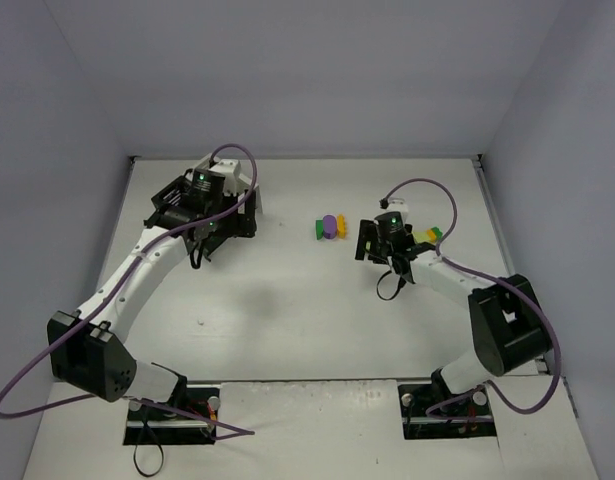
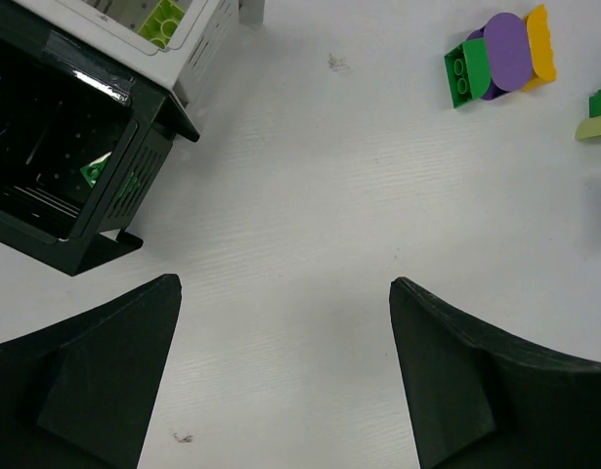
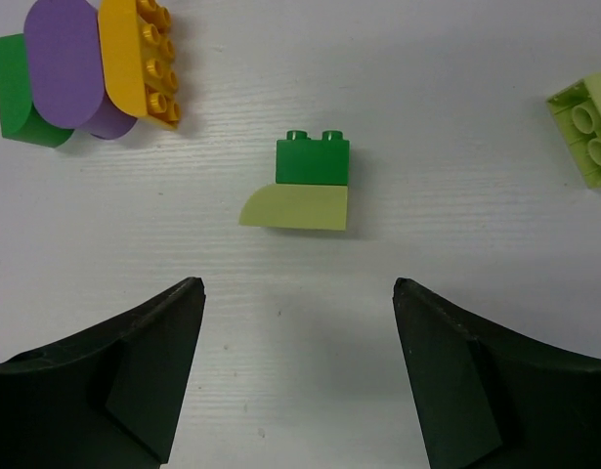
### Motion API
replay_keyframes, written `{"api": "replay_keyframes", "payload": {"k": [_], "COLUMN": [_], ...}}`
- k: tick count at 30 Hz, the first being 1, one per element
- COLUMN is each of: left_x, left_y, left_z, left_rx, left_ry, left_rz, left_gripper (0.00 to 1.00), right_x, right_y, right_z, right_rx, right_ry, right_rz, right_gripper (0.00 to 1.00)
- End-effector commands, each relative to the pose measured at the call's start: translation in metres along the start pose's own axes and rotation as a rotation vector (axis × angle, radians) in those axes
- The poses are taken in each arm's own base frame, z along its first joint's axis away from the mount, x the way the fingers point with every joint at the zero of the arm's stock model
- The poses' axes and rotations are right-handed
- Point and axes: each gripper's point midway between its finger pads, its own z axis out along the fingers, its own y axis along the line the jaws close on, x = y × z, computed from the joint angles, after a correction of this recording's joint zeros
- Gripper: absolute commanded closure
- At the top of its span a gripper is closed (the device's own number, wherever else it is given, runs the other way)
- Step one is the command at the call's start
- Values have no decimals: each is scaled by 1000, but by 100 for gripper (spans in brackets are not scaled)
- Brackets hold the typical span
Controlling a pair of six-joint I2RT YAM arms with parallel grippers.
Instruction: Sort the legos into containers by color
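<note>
Black fingers [image 3: 144,381] of the right claw [image 3: 295,288] frame the near edge of the right wrist view, spread wide apart with nothing between them but white table [image 3: 456,59]. Just beyond the gap lies a dark green brick [image 3: 313,161] with two studs, joined to a lime-green curved piece [image 3: 298,207]; the pair lies on its side. To the upper left, three pieces press together in a row: a green rounded piece [image 3: 15,88], a purple oval piece [image 3: 61,59] and an orange-yellow studded brick [image 3: 139,63]. A lime-green brick [image 3: 585,122], hollow underside facing the camera, is cut off by the right edge, well apart from the others.

The left claw [image 2: 283,283] is likewise wide open and empty, hanging over bare table in the left wrist view. At the upper left of that view stand the bins: a black bin [image 2: 134,186] with slatted walls, a small green brick [image 2: 95,168] lying inside it, and touching it a white bin [image 2: 197,59] that holds a lime-green block [image 2: 163,20]. What else the bins hold cannot be made out. The three-piece row also shows at the upper right of this view, well apart from the bins.

From overhead, the left arm [image 1: 137,270] reaches to the bins at the table's far left, while the right arm [image 1: 457,285] bends toward the loose pieces near the middle and right.
</note>
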Motion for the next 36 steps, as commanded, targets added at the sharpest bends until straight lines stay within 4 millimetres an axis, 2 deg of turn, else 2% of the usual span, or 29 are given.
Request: {"api": "replay_keyframes", "payload": {"k": [1, 7, 19, 25, 26, 27, 30, 31, 33, 35, 36], "left_x": [-27, -22, -19, -18, -16, -17, -16, -16, -17, -18, -17], "left_y": [-8, -10, -9, -10, -9, -9, -10, -9, -10, -11, -11], "left_z": [-11, -6, -1, 2, 4, 4, 4, 4, 3, 2, 2], "left_rx": [21, -3, -9, -7, -12, -11, -9, -8, -5, -1, 1], "left_ry": [-105, -90, -74, -63, -58, -59, -57, -57, -59, -63, -59], "left_rz": [-24, -8, -11, -12, -12, -10, -10, -11, -12, -12, -10], "left_gripper": [19, 19, 19, 19, 19, 19, 19, 19, 19, 19, 19], "right_x": [-30, -17, -7, -2, 6, 6, 6, 7, 5, 3, 1], "right_y": [5, 0, -8, -4, -3, -3, -3, -3, -2, 0, 2], "right_z": [8, 35, 59, 68, 71, 71, 67, 66, 61, 56, 55], "right_rx": [24, 87, 153, 144, 143, 143, 134, 132, 124, 111, 101], "right_ry": [-65, -11, 16, 21, 33, 32, 24, 21, 10, -1, -9], "right_rz": [50, 42, 19, 38, 33, 34, 33, 30, 26, 9, -11], "right_gripper": [25, 26, 31, 34, 45, 45, 60, 68, 77, 79, 83]}}
